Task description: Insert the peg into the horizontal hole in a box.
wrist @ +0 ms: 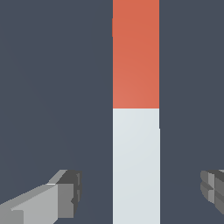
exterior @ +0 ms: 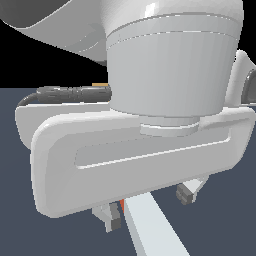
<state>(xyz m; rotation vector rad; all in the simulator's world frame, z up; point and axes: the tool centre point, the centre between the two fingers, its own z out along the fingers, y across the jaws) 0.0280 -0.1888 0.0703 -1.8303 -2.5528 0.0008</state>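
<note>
**Op:** Currently I am reading the wrist view. The peg (wrist: pixel 136 131) is lying flat on the dark floor (wrist: pixel 52 87), between the two fingers (wrist: pixel 65 197) of the gripper (wrist: pixel 140 194), and neither finger is touching it. The jaws are standing wide apart, holding nothing.

**Obs:** Which way is its long axis running?

**Op:** Crosswise to the line joining the fingertips, so the pads are facing its long side faces. The grey-white length is sitting between the fingers; the red end is lying further along, beyond them.

**Obs:** And from outside?

**Op:** In the exterior view the hand body is blocking most of the frame. I am seeing the gripper (exterior: pixel 150 206) hovering just above the peg (exterior: pixel 152 227), with a sliver of red beside one finger. My judgement: the coming move is turning on a straight descent, then closing across the bar.

**Obs:** Box, hole?

**Op:** Only a tan sliver of the box is showing behind the hand in the exterior view; the hole is showing in neither view.

**Obs:** Writing, brands?

**Op:** I am finding none readable.
</note>
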